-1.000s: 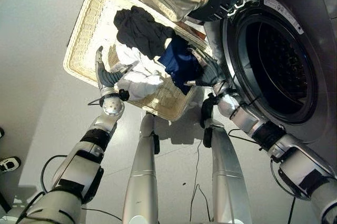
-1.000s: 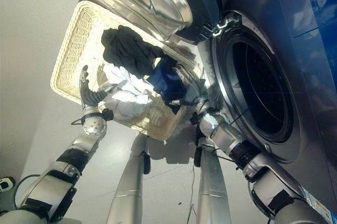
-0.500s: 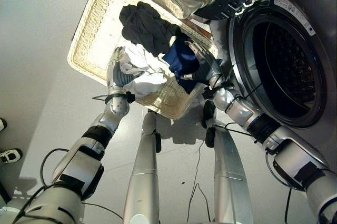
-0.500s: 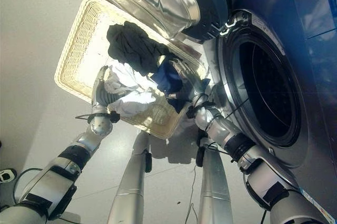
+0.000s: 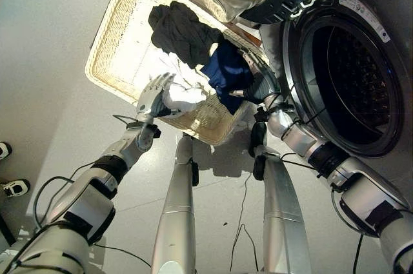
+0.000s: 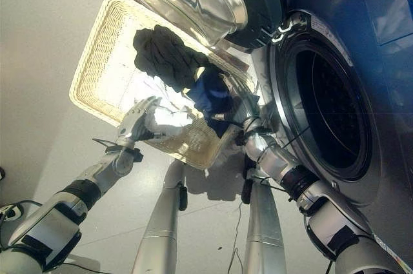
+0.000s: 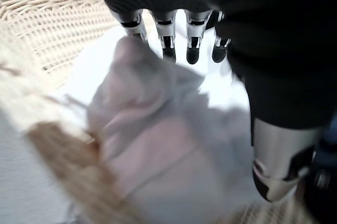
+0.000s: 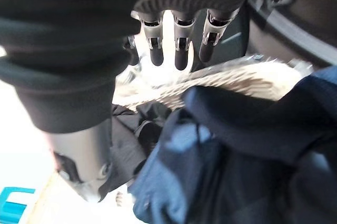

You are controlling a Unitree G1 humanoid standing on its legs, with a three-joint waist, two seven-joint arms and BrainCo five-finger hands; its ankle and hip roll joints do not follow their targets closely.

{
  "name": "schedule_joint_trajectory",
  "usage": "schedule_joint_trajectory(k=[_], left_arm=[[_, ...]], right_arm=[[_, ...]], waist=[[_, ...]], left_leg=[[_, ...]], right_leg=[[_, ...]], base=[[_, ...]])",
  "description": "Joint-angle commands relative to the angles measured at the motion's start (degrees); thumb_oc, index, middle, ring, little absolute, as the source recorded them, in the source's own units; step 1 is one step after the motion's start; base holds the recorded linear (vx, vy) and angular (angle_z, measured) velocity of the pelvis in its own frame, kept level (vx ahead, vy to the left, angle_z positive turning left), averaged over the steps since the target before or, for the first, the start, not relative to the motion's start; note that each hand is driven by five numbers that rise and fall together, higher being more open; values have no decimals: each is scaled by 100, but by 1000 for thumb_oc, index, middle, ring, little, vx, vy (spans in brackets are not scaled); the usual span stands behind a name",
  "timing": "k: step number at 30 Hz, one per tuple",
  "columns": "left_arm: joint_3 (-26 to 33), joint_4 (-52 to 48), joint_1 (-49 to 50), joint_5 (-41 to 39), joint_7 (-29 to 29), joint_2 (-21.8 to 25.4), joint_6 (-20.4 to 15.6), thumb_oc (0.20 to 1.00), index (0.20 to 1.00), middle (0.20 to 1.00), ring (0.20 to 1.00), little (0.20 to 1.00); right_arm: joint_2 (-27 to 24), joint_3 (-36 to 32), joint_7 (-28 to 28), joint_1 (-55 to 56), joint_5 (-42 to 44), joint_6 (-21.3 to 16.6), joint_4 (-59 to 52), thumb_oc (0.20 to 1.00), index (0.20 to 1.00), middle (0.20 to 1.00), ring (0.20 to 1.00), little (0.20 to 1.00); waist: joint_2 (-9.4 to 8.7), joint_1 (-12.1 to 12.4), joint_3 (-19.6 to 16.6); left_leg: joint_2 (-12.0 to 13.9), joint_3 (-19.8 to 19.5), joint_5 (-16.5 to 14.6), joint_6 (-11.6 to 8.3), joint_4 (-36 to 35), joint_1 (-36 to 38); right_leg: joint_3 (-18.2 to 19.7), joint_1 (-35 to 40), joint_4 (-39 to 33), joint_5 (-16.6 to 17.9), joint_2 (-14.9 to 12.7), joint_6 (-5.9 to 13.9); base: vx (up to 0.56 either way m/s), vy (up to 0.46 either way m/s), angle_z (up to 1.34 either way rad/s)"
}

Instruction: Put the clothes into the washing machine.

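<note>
Left eye view: clothes in wicker basket (image 5: pixel 116 42), left of open washing machine (image 5: pixel 348 74). Right hand (image 5: pixel 258 86), fingers straight, touches blue garment (image 5: pixel 226 71), nearer the drum. Left hand (image 5: pixel 153 97), open, over white garment (image 5: pixel 184 98).

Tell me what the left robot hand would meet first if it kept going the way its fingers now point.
Most likely the white garment: the left robot hand has straight fingers reaching over it inside the wicker basket. Past it lies the dark grey garment, though depth is hard to judge.
</note>
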Motion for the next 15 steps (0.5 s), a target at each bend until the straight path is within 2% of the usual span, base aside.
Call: schedule_joint_trajectory(k=[1,6,15], left_arm=[[69,325,-317,-10,-23,13,175,1000,1000,1000,1000,1000],[-126,519,-491,152,-65,85,295,1000,1000,1000,1000,1000],[-263,689,-761,326,412,133,615,1000,1000,1000,1000,1000]], right_arm=[[-179,-59,-210,-50,155,-328,-219,1000,1000,1000,1000,1000],[-213,-17,-222,-191,236,-333,-164,1000,1000,1000,1000,1000],[-236,9,-356,-321,259,-287,-326,1000,1000,1000,1000,1000]], waist=[[175,-203,-59],[177,-226,-59],[125,-270,-59]], left_leg=[[-457,421,-634,343,702,23],[-453,447,-605,334,687,-8],[-429,477,-545,321,643,-93]], right_leg=[[-245,485,-1917,1537,253,428],[-241,454,-1947,1566,262,418],[-240,384,-1994,1594,305,407]], base=[[0,0,0],[0,0,0],[2,6,-1]])
